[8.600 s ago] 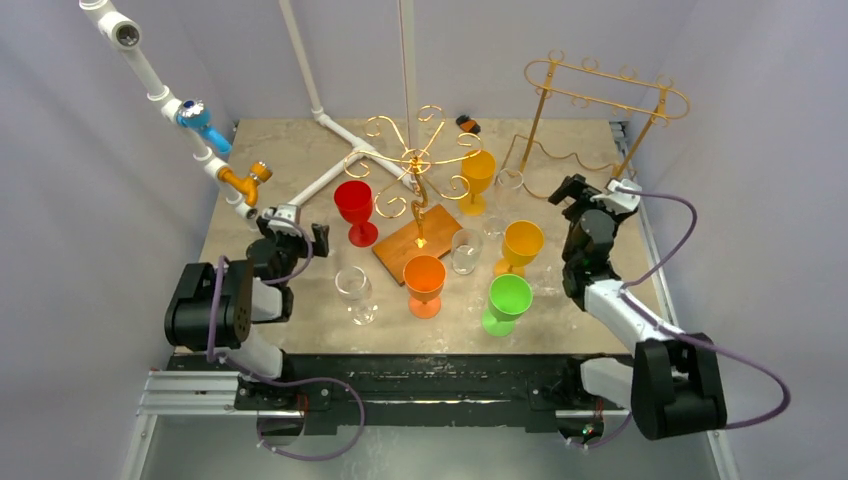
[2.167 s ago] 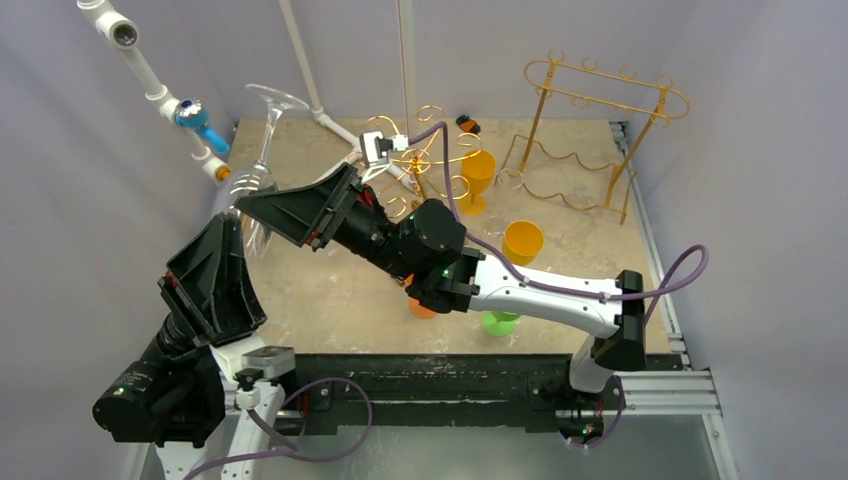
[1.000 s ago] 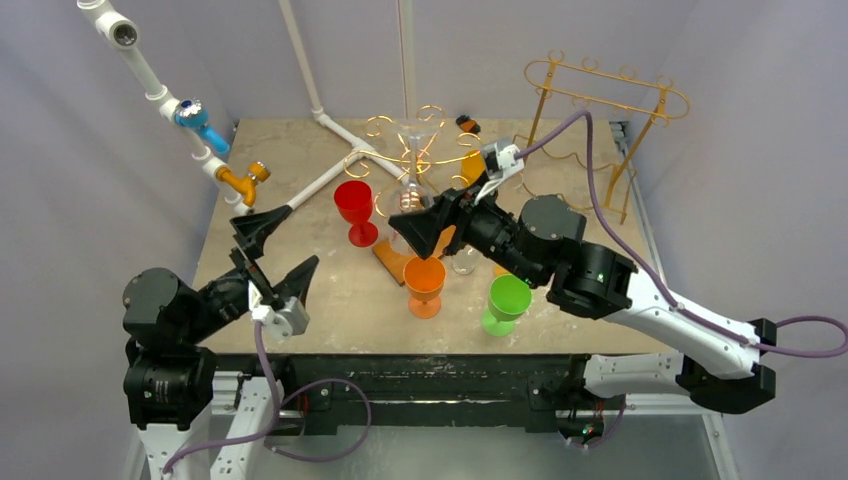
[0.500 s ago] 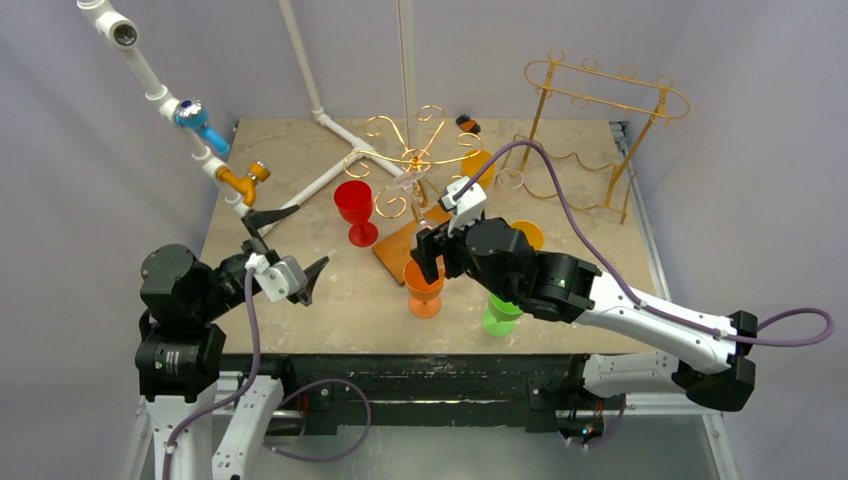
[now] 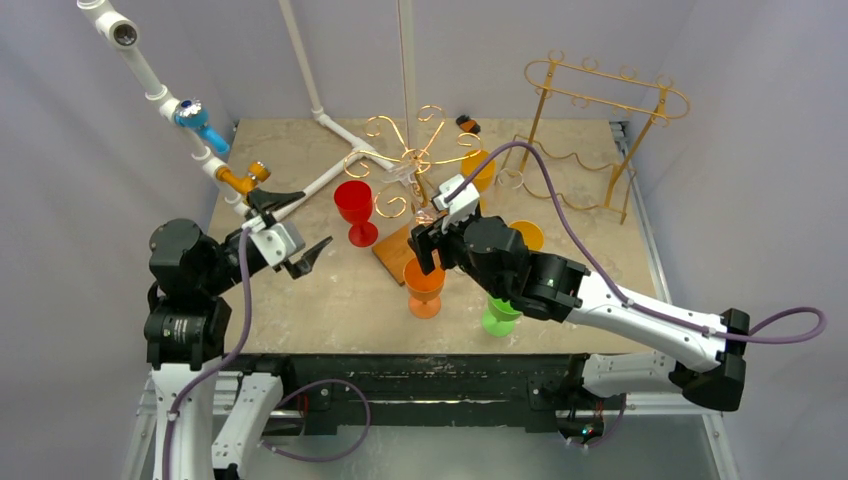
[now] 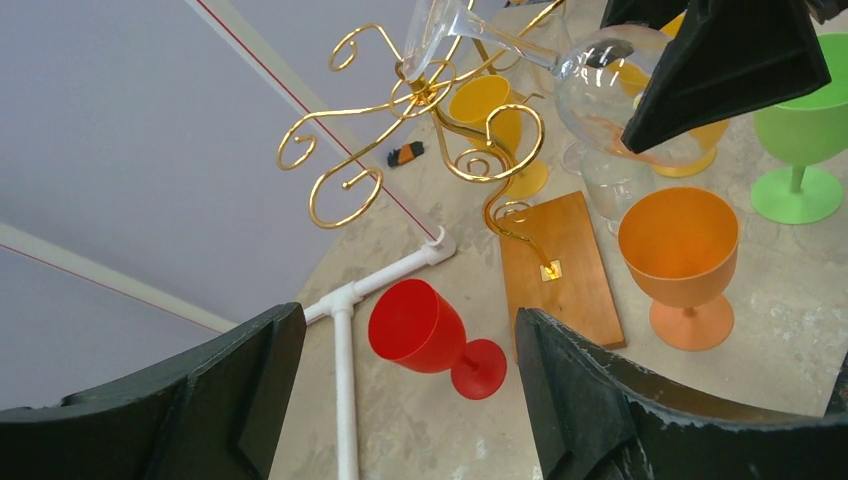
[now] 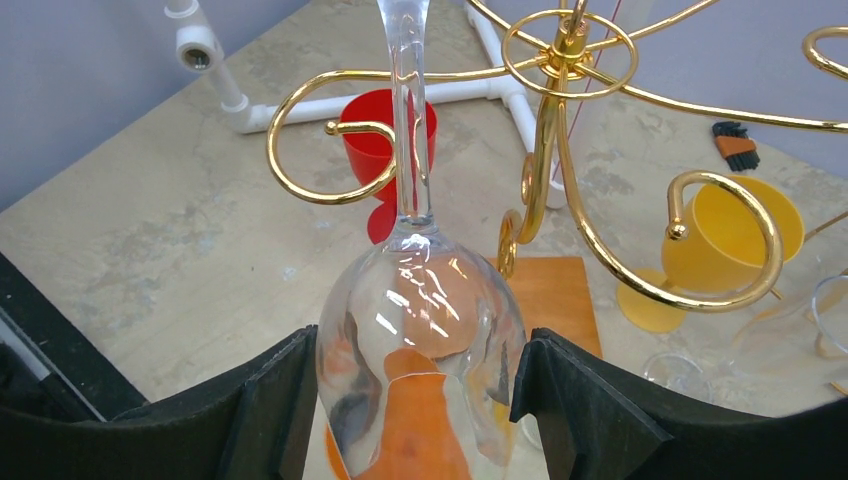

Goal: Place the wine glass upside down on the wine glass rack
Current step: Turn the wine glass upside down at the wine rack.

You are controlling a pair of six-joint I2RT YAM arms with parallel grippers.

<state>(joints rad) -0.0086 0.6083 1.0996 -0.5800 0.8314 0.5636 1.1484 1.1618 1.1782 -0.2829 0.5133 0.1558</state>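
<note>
Right wrist view puts the clear wine glass (image 7: 418, 320) in the middle. It is turned upside down, with the bowl low and the stem going up out of the top of the picture. The right gripper (image 7: 418, 405) is clamped on the bowl, one black finger pressing on each side.

The stem stands just at the open end of one gold curl of the wine glass rack (image 7: 545, 185). From this view I cannot tell if it is already inside the hook or only beside it. In the left wrist view the glass leans, and its foot is above the rings at the top of the rack, so it seems not to hang on the wire yet.

I judge that the step in hand is the hanging itself. The next move calls for a small sideways slide of the stem into the curl. After that comes a slow lowering until the foot sits on the wire, and only then the fingers should open. The foot must pass the little ball at the end of the curl without knocking it.

The left gripper (image 5: 295, 228) is held away at the left with its fingers wide apart and empty. Under the rack, a red goblet (image 7: 385, 125) and a yellow goblet (image 7: 735, 235) stand on the surface (image 7: 150, 230).
</note>
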